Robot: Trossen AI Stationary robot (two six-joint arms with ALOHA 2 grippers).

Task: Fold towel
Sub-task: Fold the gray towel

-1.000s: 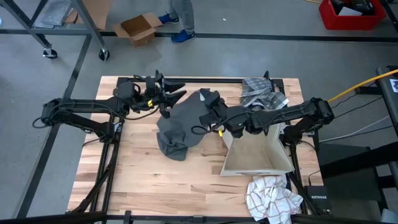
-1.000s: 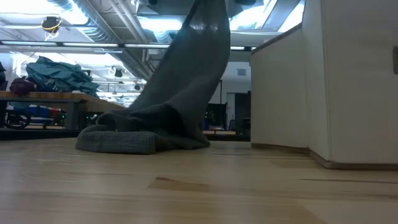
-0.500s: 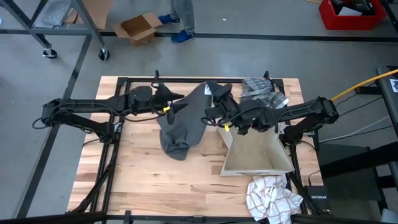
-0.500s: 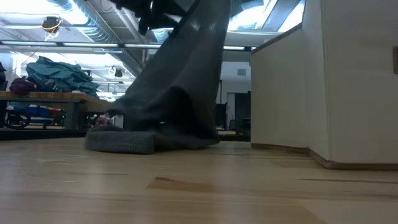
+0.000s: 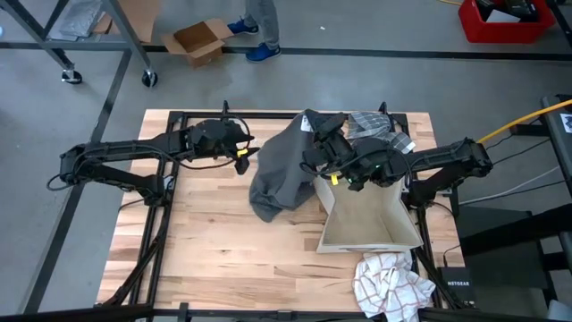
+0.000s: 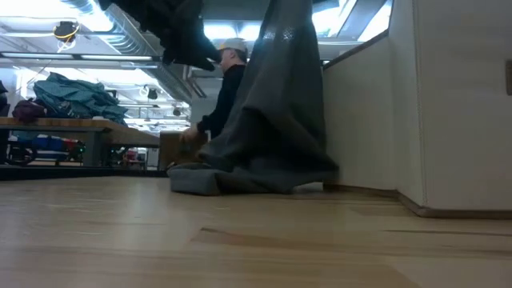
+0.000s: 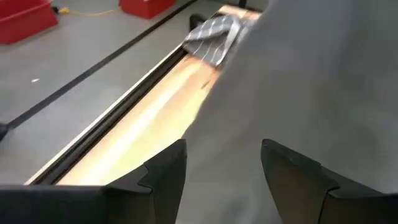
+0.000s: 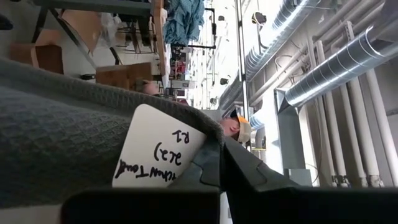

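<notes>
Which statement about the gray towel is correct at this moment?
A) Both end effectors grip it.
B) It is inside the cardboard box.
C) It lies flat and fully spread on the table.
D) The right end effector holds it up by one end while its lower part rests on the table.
D: the right end effector is shut on the gray towel, which hangs down to the table, while the left end effector is open beside it.

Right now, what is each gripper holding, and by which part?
The right gripper is shut on the grey towel at its raised top edge, beside the white tag. The left gripper is open, holding nothing.
</notes>
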